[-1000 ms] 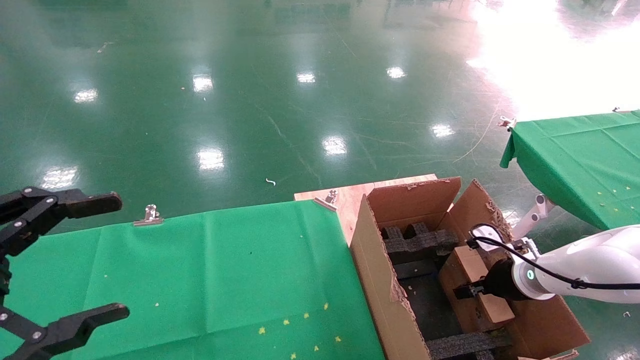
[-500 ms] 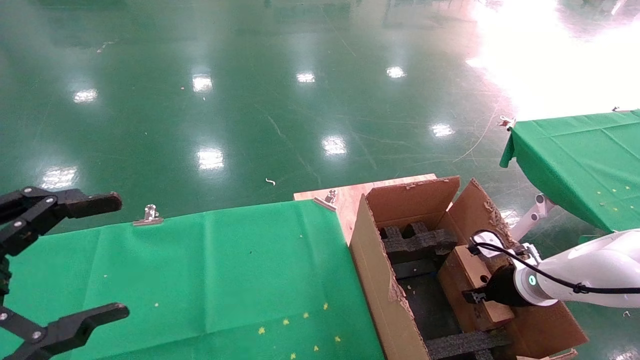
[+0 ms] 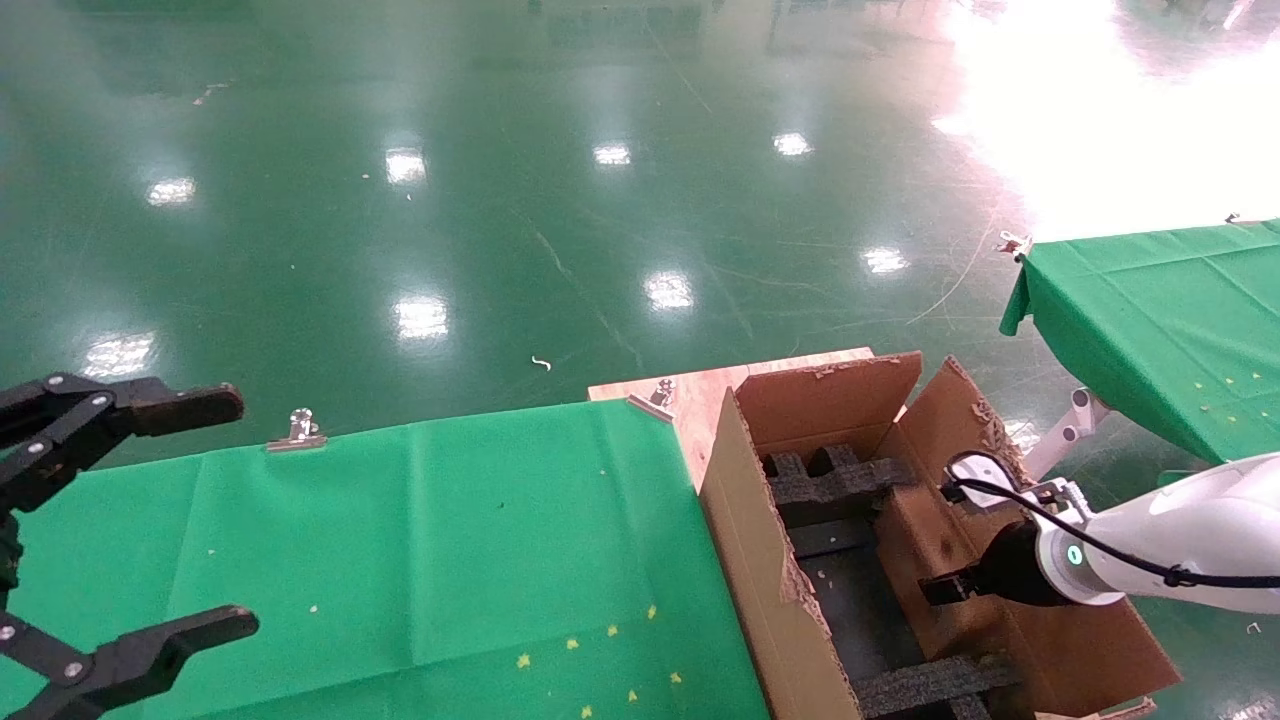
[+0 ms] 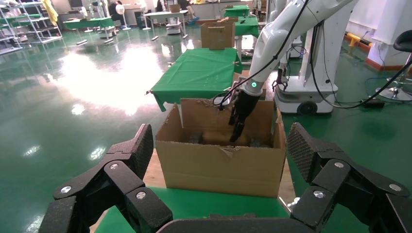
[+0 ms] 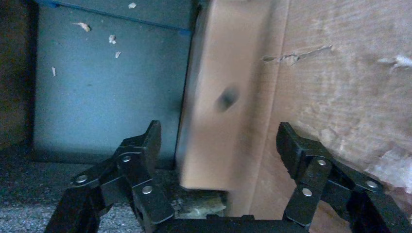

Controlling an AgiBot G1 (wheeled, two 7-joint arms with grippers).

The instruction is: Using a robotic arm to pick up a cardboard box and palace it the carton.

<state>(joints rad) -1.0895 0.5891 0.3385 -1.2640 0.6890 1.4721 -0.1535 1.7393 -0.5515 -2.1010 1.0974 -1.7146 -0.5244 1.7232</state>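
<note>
Both fingers of the right pincer now stand spread, clear of the cardboard box, which has dropped upright against the carton wall, lower right of frame. Placement looks done. Left pincer hangs open.

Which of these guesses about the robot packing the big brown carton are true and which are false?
1. The small flat brown cardboard box is inside the large torn-flap corrugated carton. True.
2. The right gripper is clamped shut on the small box. False: its fingers stand spread on either side of the box, not touching it.
3. The left gripper is open above the green cloth table. True.
4. The carton holds nothing but the small box. False: black foam dividers sit inside it too.
5. The carton stands on the shiny green floor. False: it rests on a wooden board at the table's end.
</note>
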